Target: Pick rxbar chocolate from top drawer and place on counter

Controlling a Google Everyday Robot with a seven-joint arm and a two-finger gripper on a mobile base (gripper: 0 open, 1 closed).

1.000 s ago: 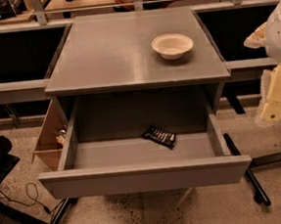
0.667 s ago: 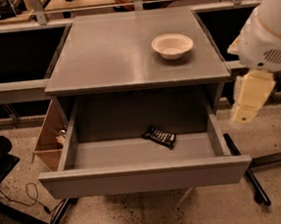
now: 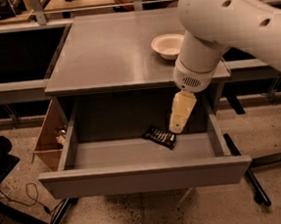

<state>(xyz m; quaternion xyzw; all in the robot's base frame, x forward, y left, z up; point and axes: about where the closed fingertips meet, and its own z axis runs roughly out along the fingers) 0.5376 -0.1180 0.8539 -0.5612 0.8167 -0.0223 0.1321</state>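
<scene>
The top drawer [image 3: 146, 177] is pulled open below the grey counter [image 3: 111, 52]. The rxbar chocolate [image 3: 158, 136], a small black bar with white lettering, lies flat on the drawer floor right of the middle. My gripper [image 3: 177, 126] hangs from the white arm [image 3: 230, 17] that reaches in from the upper right. Its cream tip is down inside the drawer, right over the bar's right end. The tip hides part of the bar.
A white bowl [image 3: 168, 45] stands on the counter at the back right, partly behind the arm. A brown wooden box [image 3: 48, 136] hangs at the cabinet's left side. Black-topped benches [image 3: 17, 51] flank the counter. A black chair base [image 3: 255, 187] stands at the right on the floor.
The arm has swung in from the right edge to the left and down. The gripper has gone from beside the drawer's right wall to inside the drawer, over the bar.
</scene>
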